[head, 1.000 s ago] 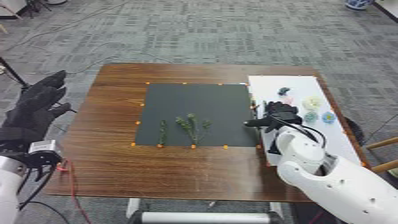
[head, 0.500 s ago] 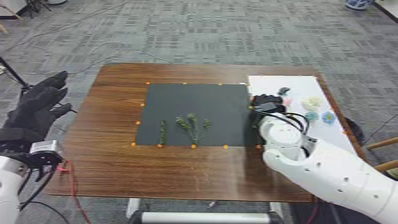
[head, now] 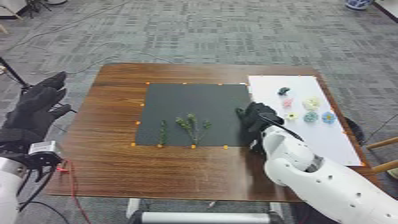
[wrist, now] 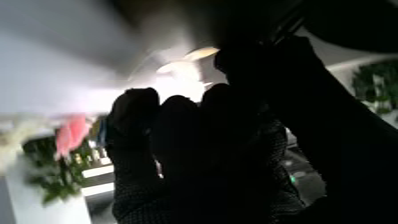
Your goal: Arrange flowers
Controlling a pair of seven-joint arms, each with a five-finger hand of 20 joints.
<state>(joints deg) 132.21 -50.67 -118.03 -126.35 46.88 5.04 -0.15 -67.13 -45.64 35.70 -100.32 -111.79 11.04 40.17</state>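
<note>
In the head view, you can see your right hand (head: 258, 119) over the right edge of the dark mat (head: 191, 97), close to the white sheet (head: 333, 150). Its fingers are nearly together, but you can't tell from these views if they are clamped on something. Your left hand (head: 37, 105) is past the table's left side, with its fingers straight and apart and nothing in them. This view also gives you the flowers on the white sheet: a pink flower (head: 287, 102), a yellow flower (head: 291, 115), a cream flower (head: 312, 103) and two blue flowers (head: 329, 117). A small dark green piece (head: 283, 91) lies there too. On the mat you have a thin green stem (head: 163, 134) and, beside it, some leafy green stems (head: 192, 127).

The right wrist view shows you the black glove of the right hand (wrist: 209, 170), a pink bloom (wrist: 71, 135) with green leaves (wrist: 53, 172) near it, and bright lights (wrist: 181, 82).

Your table (head: 107, 172) is brown wood, with little orange bits along the mat's edges. Around it is a gray floor (head: 187, 32), with a blue and white pot (head: 358, 4) far off.
</note>
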